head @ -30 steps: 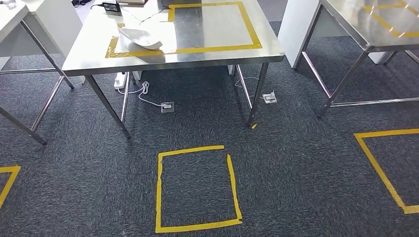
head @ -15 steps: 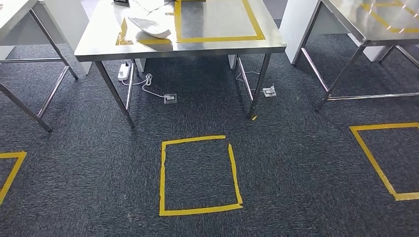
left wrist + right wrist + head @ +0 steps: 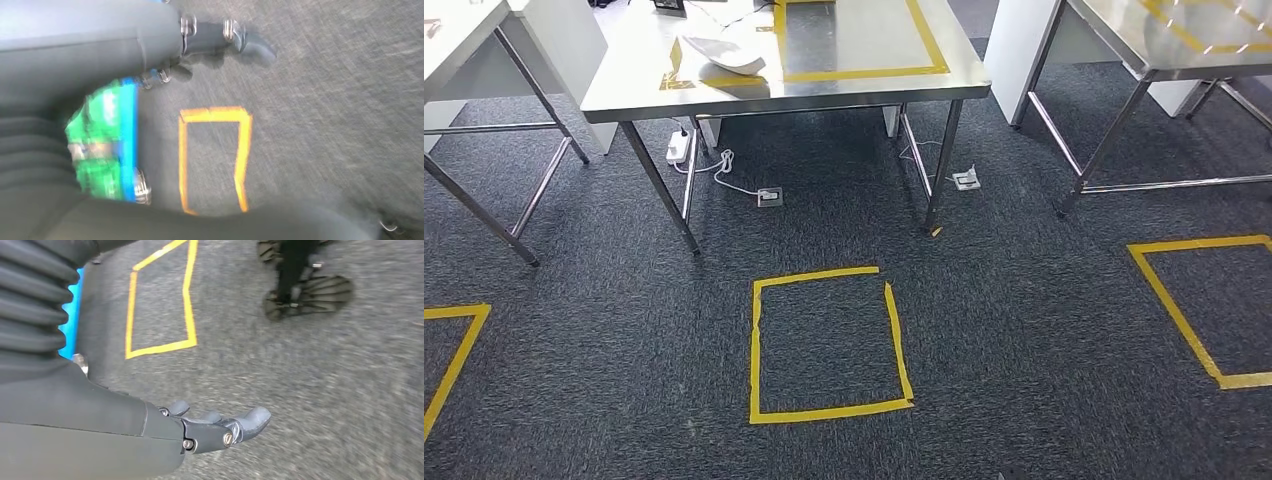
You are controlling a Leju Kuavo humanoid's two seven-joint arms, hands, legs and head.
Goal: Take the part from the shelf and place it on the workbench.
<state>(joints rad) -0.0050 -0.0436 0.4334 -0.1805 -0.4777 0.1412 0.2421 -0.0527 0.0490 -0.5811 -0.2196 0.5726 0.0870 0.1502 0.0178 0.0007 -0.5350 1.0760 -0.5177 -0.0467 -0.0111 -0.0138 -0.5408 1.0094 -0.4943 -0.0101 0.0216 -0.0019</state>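
White part [image 3: 722, 55] sits near the worktop [image 3: 634, 75] left edge, beside the taped rectangle [image 3: 854, 40]; left hand [image 3: 220, 42] and right hand [image 3: 220, 427] both hang released, holding nothing.

— What stands between the robot and the counter [image 3: 624, 90]?
— Open carpet [image 3: 1024, 330] in the lower half of the frame, marked by a flat yellow tape square [image 3: 829, 343]. The counter's steel legs [image 3: 662, 190] stand at upper centre, with a power strip [image 3: 676, 148] and cable [image 3: 724, 180] on the floor between them.
— And on top?
— A white part [image 3: 724, 55] lies at the taped rectangle's [image 3: 864, 40] left edge; inside the tape the steel is bare. More counters [image 3: 1164, 50] flank the upper left and upper right corners.
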